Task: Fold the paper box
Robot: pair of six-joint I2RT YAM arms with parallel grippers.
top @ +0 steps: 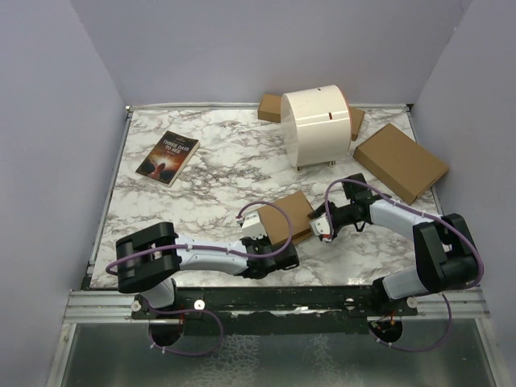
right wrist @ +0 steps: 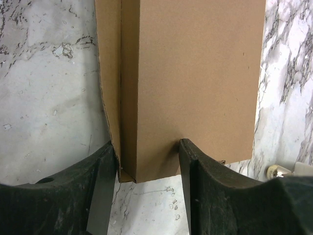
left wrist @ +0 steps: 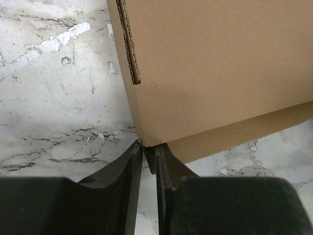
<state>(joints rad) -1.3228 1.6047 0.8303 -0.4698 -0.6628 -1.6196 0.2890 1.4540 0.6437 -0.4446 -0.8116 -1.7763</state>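
I see my marble table (top: 210,181) with a book (top: 168,156) at the far left, a big white roll (top: 316,127) far in the middle, a flat brown box (top: 401,162) at the far right, and the paper box (top: 286,214) near the middle.

Table (top: 201,205): white marble-pattern top with grey veining; metal rail along the near edge.
Book (top: 168,157): dark-covered paperback, lying flat with the cover up, far-left area, set at an angle to the table edges.
Drum (top: 316,127): cream-white cylinder on its side, far centre; a short dark slot on the curved face.
Large cardboard box (top: 400,162): brown, closed, lying flat and skewed, far right, just beside the drum.
Cardboard pieces (top: 270,108): brown, behind the drum, showing at both of its sides.
Walls (top: 48,121): plain pale grey-lilac panels on three sides.
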